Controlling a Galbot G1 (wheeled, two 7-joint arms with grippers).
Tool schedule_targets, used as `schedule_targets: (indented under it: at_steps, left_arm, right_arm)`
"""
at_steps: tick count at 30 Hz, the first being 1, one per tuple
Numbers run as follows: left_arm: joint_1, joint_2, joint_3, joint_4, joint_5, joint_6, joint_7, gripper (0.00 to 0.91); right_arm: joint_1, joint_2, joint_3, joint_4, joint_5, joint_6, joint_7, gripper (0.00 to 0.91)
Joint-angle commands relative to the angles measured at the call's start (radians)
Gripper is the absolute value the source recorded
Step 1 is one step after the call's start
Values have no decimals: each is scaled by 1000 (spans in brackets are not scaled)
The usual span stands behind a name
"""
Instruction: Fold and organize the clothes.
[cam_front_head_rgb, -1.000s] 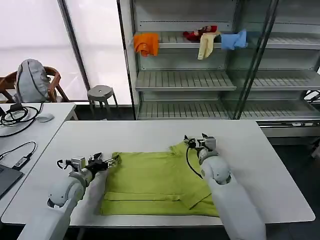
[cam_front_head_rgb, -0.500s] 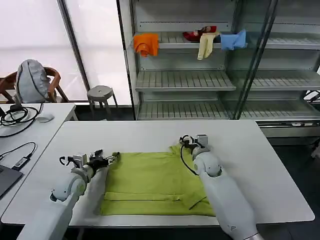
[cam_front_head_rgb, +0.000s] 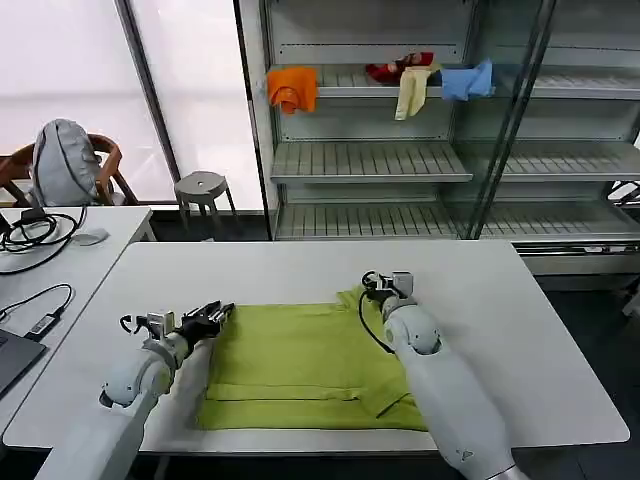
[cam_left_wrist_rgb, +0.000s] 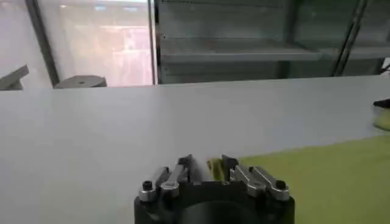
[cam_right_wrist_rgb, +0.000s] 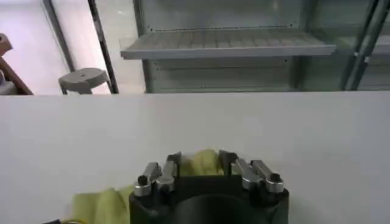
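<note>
The yellow-green T-shirt (cam_front_head_rgb: 300, 365) lies flat on the white table (cam_front_head_rgb: 520, 330), its near part folded into a band. My left gripper (cam_front_head_rgb: 218, 316) is low at the shirt's far left corner. It is shut, with the fabric edge (cam_left_wrist_rgb: 213, 168) between its fingers. My right gripper (cam_front_head_rgb: 374, 285) is at the shirt's far right corner by the sleeve. It is shut too, with a bunch of cloth (cam_right_wrist_rgb: 201, 162) between its fingers (cam_right_wrist_rgb: 173, 163).
Behind the table stands a metal shelf rack (cam_front_head_rgb: 400, 160) holding an orange garment (cam_front_head_rgb: 292, 88) and red, cream and blue garments (cam_front_head_rgb: 430, 78). A second table with cables (cam_front_head_rgb: 40, 240) is at the left, and a stool (cam_front_head_rgb: 203, 188) stands beyond.
My right gripper has moved left along the shirt's far edge onto the sleeve corner. My left gripper is still at the far left corner. The shirt has hardly shifted.
</note>
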Motion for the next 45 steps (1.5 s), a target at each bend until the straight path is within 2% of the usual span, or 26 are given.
schedule_targets:
  at_steps: [1, 8, 13, 20, 30, 35, 45]
  left_arm:
    - [9, -2, 3, -13, 0, 3, 6, 20]
    - [12, -8, -9, -30, -27, -11, 5, 20]
    - [22, 2, -31, -77, -77, -25, -6, 20]
    - [123, 11, -72, -199, -92, -35, -7, 20]
    - [237, 6, -119, -288, -87, -49, -7, 20]
    - [261, 5, -140, -277, -63, -70, 0, 20]
    - [318, -13, -140, -351, -54, -68, 0, 20]
  right_arm:
    - [-3, -1, -3, 2, 17, 1, 1, 0]
    - [-4, -8, 6, 33, -3, 6, -37, 0]
    - [-26, -62, 2, 173, 9, 4, -33, 0]
    - [-147, -164, 22, 381, 56, 3, -20, 0]
    - [-372, -234, 111, 574, 55, 3, -27, 0]
    - [-461, -246, 154, 624, 45, 4, -41, 0]
    - [-529, -273, 197, 684, 41, 5, -55, 0]
